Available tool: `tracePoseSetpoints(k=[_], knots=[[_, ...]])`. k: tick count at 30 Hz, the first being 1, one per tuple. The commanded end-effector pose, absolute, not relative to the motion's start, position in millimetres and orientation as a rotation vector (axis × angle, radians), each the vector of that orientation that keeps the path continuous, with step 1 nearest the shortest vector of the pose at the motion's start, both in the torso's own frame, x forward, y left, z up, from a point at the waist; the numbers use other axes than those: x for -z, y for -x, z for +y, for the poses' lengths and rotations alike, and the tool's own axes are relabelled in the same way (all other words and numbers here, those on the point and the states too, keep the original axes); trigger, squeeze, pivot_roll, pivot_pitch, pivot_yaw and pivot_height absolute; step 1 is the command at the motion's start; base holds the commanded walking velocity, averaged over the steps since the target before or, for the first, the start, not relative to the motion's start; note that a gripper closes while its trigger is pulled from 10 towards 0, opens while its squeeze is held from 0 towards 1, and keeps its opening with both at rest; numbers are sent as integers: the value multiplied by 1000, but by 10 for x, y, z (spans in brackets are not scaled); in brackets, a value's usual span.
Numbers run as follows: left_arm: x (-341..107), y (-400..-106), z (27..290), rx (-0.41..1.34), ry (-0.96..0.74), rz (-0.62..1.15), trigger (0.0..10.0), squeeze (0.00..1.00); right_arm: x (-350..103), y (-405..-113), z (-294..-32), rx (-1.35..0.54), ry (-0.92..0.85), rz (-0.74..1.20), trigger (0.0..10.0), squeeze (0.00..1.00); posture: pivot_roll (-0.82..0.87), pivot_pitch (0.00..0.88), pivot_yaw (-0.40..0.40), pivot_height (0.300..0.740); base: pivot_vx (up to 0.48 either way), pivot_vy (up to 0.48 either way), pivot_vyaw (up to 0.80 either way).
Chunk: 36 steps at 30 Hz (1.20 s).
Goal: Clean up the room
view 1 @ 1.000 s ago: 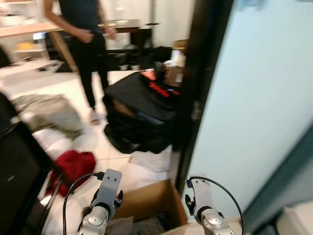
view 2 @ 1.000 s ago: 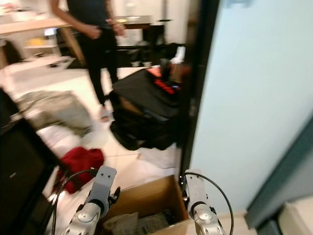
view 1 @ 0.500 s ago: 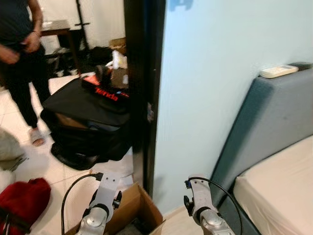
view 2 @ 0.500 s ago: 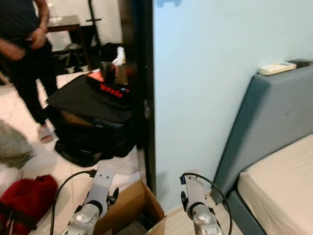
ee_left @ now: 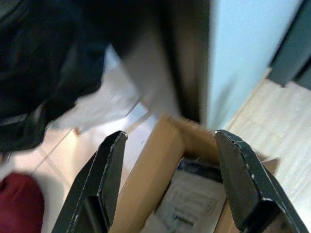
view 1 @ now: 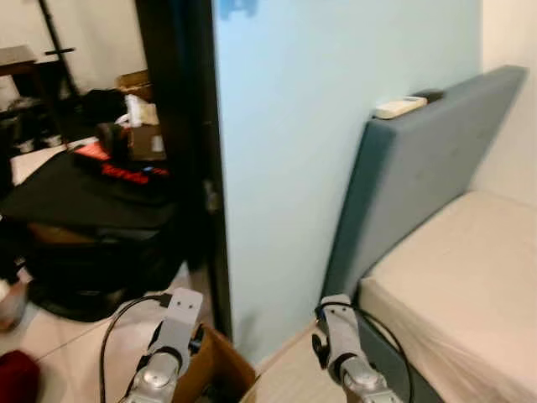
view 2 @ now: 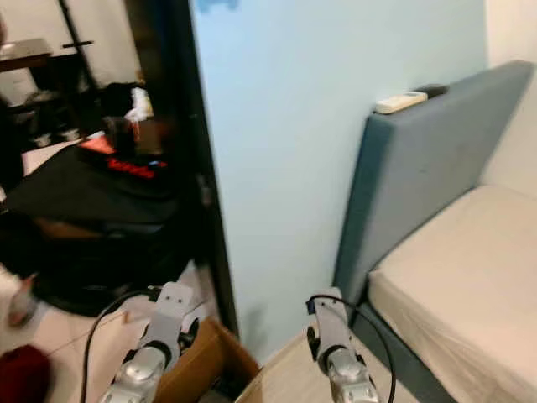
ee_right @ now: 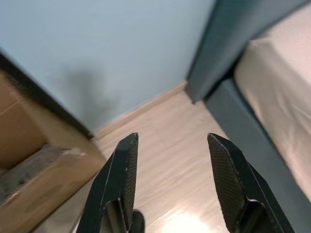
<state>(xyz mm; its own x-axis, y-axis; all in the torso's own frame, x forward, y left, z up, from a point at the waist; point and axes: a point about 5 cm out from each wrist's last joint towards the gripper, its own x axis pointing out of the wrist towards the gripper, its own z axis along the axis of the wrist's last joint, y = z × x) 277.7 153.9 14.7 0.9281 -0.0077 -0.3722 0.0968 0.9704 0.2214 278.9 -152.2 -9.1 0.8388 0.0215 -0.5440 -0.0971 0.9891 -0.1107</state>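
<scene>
**Both grippers empty, only the left above a cardboard box by the doorway**

An open brown cardboard box [ee_left: 194,189] with papers inside sat at the bottom centre of the head views, against the foot of a pale blue wall [view 1: 294,126]. The left gripper [ee_left: 167,184] hung over it, its 2 black fingers spread wide and grasping nothing. The right gripper [ee_right: 172,187] hung over light wood flooring [ee_right: 170,160] just beside the box, fingers likewise parted and empty.

At the right of the frame stood a grey-blue upholstered headboard [view 1: 411,176] with a white remote control [view 1: 400,107] lying on its top edge, and a bare cream mattress [view 1: 470,277] below it. Left of the wall ran a dark door frame [view 1: 189,151]. Beyond it, at the left, a black bag [view 1: 75,210] rested on white tiles, with a red and black item [view 1: 117,166] on top. A dark red cloth [ee_left: 19,204] lay on the tiles near the box.
</scene>
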Motion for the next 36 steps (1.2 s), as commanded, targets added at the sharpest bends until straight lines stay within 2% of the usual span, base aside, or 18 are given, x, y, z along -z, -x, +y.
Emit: tracePoseSetpoints(k=[1,36], knots=[[-134,-2776,1509,66,-236,384,10000,0,112,-2771,-1525,-60,132,588,10000,0,-5,29,-4,740,0,0,-800],[-159,-2770,1501,94,-236,369,10000,0,104,-2778,-1541,-61,122,593,10000,0,-2,30,-5,740,0,0,-800]])
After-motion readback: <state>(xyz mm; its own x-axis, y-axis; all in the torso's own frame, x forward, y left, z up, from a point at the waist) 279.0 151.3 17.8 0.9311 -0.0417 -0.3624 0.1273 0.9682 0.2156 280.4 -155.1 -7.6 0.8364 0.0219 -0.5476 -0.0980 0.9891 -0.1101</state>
